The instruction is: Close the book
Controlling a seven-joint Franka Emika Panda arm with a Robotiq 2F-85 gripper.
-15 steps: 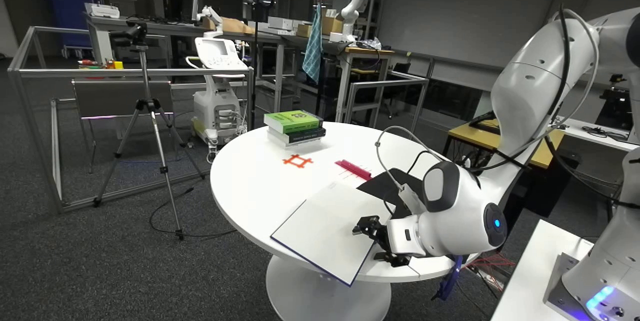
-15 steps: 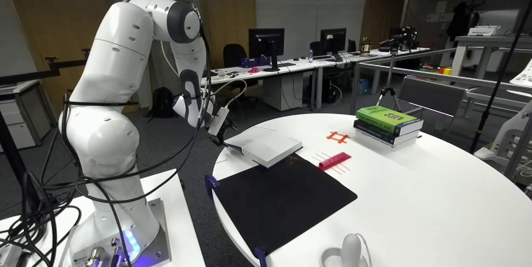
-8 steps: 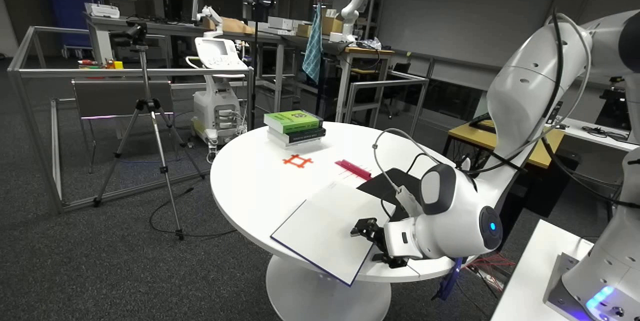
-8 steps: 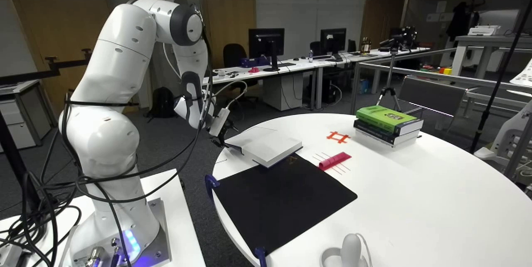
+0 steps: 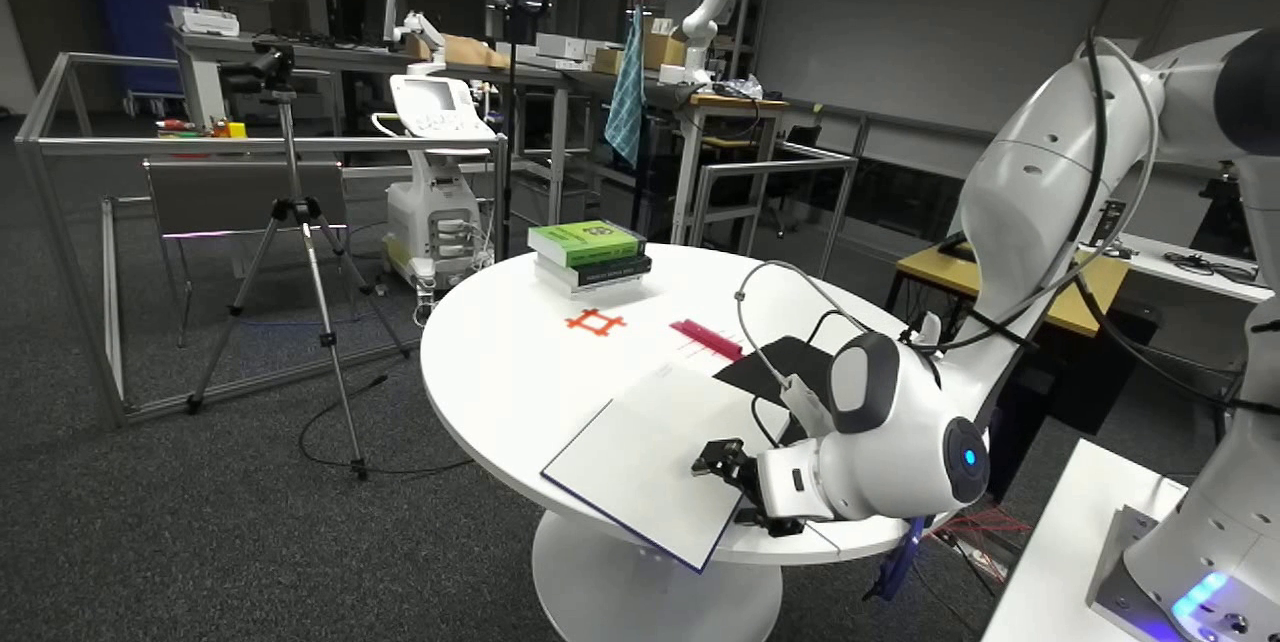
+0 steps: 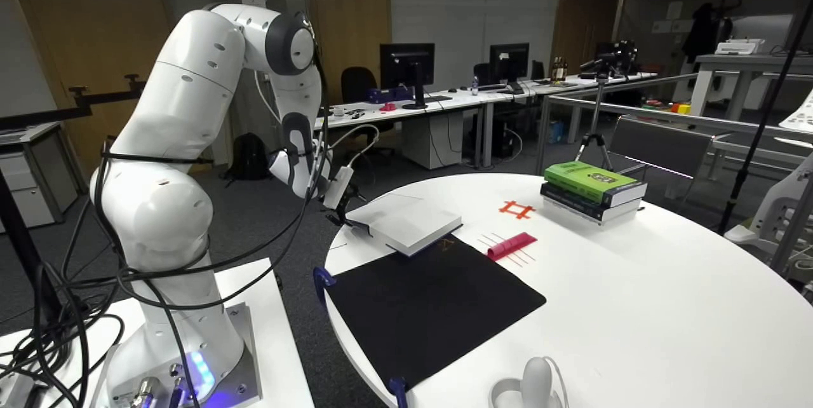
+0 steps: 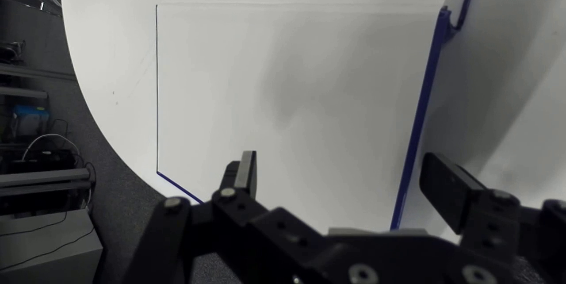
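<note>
Book [image 5: 650,460]: lying open on the desk [image 5: 500,362], poking a corner past the rim; seemingly not yet closing, so awaiting the whole lift and fold-over. In the wrist view, straddling the cover's blue edge [image 7: 414,142] with fingers [image 7: 449,191] wide apart, gripping nothing.

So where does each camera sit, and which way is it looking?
Wrist view: just behind the gripper, looking down over the open book; no other robot part shows.
An exterior view: beside the table, nearer the book than the mat, facing a hanging towel; arm, base and gripper in the right half.
An exterior view: nearer the mat than the book, facing two monitors; arm, base and gripper in the left half.
Both exterior views share the arm, book, mat and green-topped stack.
</note>
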